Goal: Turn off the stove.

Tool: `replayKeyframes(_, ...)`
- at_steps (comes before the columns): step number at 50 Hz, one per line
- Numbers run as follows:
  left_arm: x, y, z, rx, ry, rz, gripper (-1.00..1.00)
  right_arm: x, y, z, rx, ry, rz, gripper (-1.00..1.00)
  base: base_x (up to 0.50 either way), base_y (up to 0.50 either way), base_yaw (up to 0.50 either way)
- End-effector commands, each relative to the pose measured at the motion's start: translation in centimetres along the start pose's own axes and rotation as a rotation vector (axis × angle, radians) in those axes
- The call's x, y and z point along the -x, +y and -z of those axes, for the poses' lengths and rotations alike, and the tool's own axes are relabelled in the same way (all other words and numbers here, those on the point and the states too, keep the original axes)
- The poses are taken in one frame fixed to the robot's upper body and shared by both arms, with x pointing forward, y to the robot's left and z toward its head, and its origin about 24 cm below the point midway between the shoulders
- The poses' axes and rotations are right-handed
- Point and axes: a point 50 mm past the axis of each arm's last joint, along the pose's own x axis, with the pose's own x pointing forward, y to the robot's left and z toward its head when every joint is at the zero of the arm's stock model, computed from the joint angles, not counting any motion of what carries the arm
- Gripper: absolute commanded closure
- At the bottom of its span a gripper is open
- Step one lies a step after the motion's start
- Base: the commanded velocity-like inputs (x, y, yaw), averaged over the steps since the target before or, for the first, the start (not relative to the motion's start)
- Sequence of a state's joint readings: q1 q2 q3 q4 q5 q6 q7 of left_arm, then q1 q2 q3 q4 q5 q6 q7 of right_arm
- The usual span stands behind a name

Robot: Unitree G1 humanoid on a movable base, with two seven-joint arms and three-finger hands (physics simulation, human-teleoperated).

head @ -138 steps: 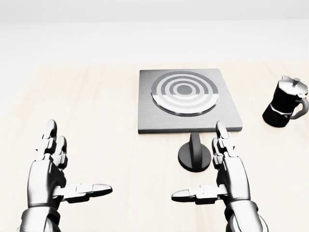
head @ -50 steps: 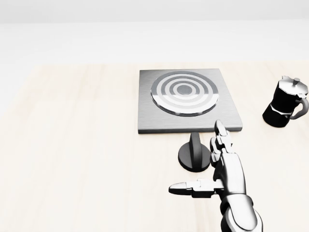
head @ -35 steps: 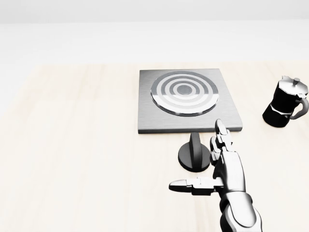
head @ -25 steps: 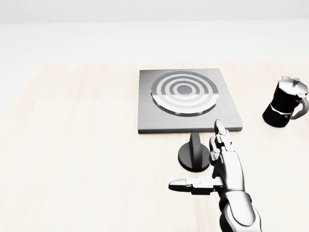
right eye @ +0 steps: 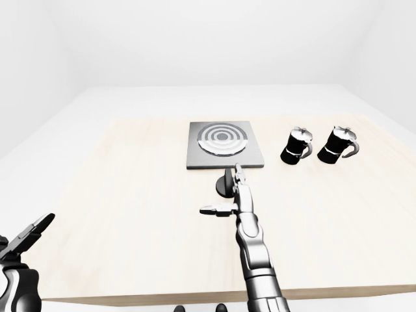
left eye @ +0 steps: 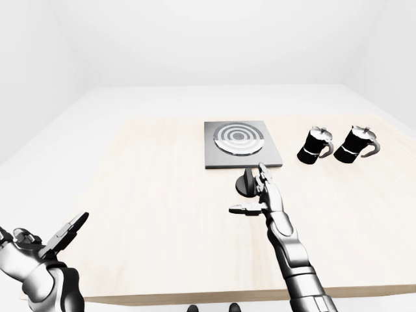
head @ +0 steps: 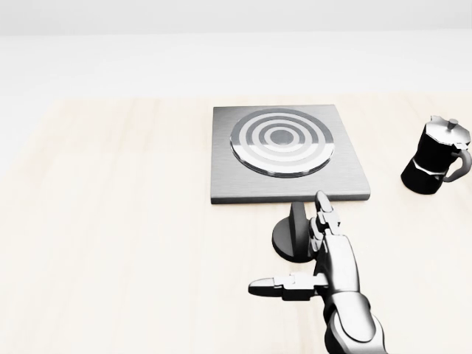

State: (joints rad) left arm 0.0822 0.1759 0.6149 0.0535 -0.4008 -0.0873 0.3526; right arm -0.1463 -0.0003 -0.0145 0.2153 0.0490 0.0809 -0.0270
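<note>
1. The stove [head: 287,153] is a square grey plate with a ringed round burner [head: 282,141]; it lies flat on the pale wooden table [head: 133,221], a little right of centre in the head view.
2. Its knob [head: 296,234], a dark round disc with an upright grip, sits on the table just below the stove's lower edge, apart from the plate.
3. The right hand [head: 313,254] is spread out, grasping nothing. Its two long fingers [head: 323,214] point up the view and stand just right of the knob, overlapping its right rim in the head view; whether they touch it cannot be told. The thumb [head: 276,285] sticks out to the left, below the knob and clear of it.
4. The left hand [left eye: 45,244] shows only in the eye views, low at the left edge, off the table's near corner and well apart from the stove. Its fingers are splayed and it grasps nothing.
5. Two dark moka pots stand upright on the table to the right of the stove, side by side: the near pot [left eye: 314,145] and the far pot [left eye: 355,144]. The head view catches only the near pot, at its right edge.
</note>
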Motion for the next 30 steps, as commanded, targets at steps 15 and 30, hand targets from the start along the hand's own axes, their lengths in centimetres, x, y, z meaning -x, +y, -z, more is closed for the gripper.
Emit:
replayKeyframes(15,-0.1,0.0,-0.2,-0.016,-0.011,-0.014,-1.00,1.3,2.3,3.2,-0.013,0.074,-0.039,-1.00,0.00,0.00,0.00)
replayKeyframes(30,-0.1,0.0,-0.1,-0.015,-0.007,-0.014,-1.00,3.0,6.8,2.1,-0.019,0.060,-0.145,-1.00,0.00,0.00,0.00)
